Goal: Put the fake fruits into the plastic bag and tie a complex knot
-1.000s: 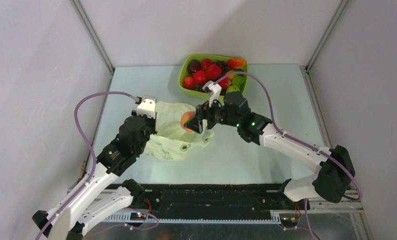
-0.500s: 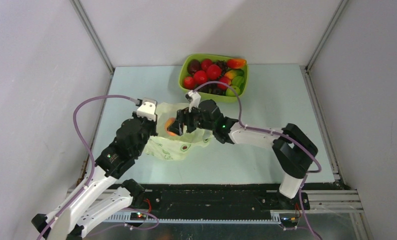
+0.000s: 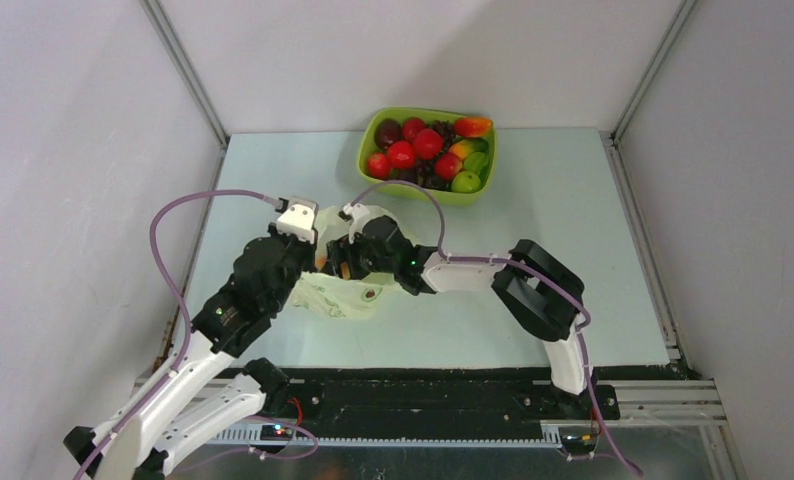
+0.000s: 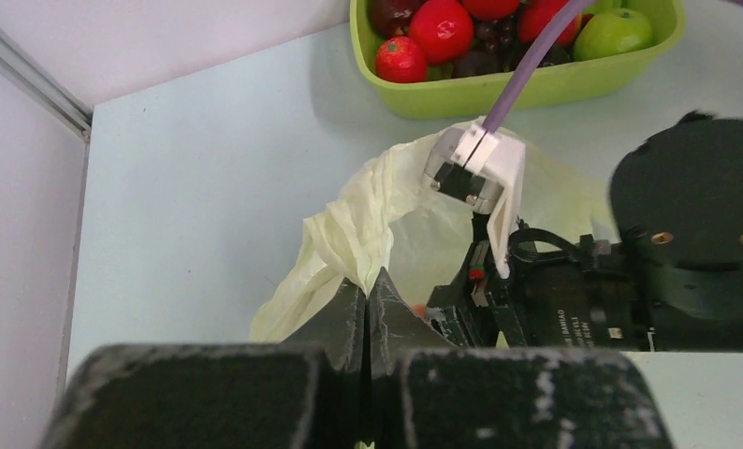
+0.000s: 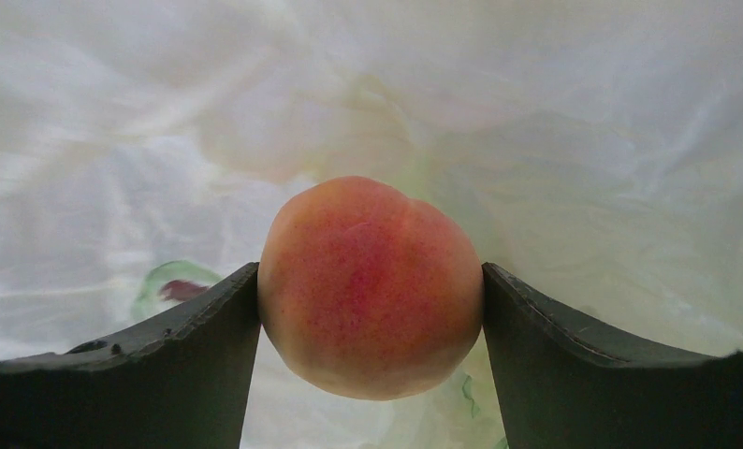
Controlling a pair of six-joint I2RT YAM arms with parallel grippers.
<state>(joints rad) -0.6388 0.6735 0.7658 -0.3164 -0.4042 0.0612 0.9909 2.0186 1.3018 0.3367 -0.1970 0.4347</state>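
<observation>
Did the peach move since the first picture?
Yes. The peach went left and nearer the arms' bases, away from the tray, into the bag.

The peach (image 5: 370, 285) sits inside the plastic bag (image 3: 339, 298) — the tray (image 4: 424, 98) of fruits (image 3: 427, 143) lies behind it.

The bag's (image 3: 345, 296) mouth is being plugged by the right gripper (image 5: 371, 281) and the peach (image 5: 371, 309) wedged between its fingers, with bag film crowding close all round. The left gripper (image 4: 367, 292) is pinching the rim beside it, seemingly leaving only a narrow gap there. The right arm (image 3: 463, 272) is lying across the table's middle, its cable (image 4: 532, 65) arching in front of the tray (image 3: 365, 170). Bare table (image 3: 573, 200) is lying open to the right.
</observation>
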